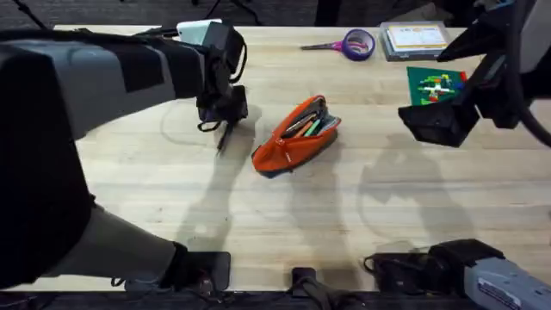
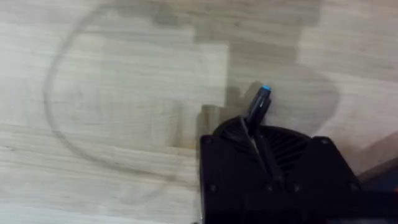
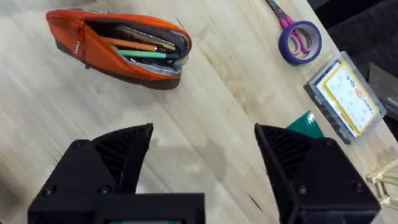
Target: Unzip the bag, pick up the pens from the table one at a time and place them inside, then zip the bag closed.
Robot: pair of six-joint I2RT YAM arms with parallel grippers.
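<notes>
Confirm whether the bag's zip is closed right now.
No, the bag gapes open along its top in the right wrist view, with pens visible lying inside it.

Bright, even room light falls from above onto the bench (image 1: 284,207), with no glare on the wood. Soft, doubled shadows spread under both arms and beside the bag (image 1: 295,136). The left arm (image 1: 52,112), close under the overhead camera, looms large and blurred. The left wrist view is soft and hazy throughout.
</notes>
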